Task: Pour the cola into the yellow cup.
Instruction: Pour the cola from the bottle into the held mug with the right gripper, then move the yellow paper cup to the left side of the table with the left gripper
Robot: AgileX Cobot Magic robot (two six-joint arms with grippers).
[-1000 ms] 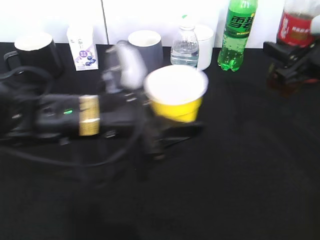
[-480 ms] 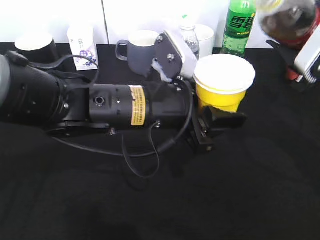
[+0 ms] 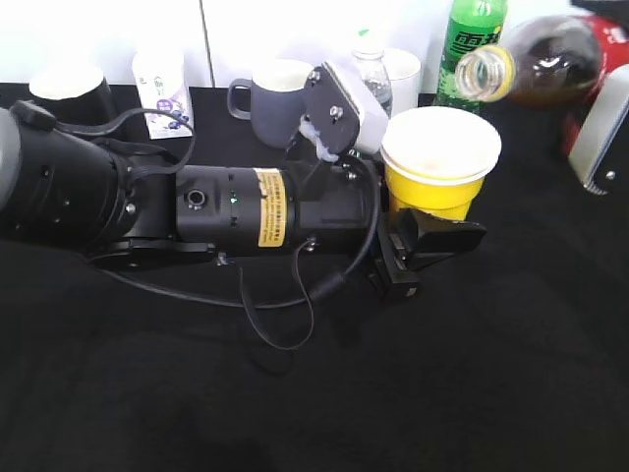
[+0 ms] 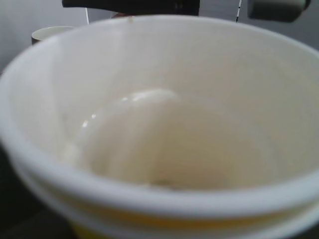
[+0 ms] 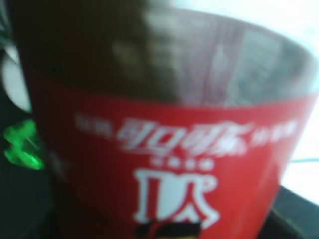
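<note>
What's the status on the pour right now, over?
Left pincer holding yellow cup, empty inside. Right pincer off frame, cola tipped, open mouth near cup rim. Nothing between them.

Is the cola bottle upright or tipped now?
Tipped. The cola bottle lies nearly sideways, its uncapped mouth pointing left, just above the yellow cup.
</note>
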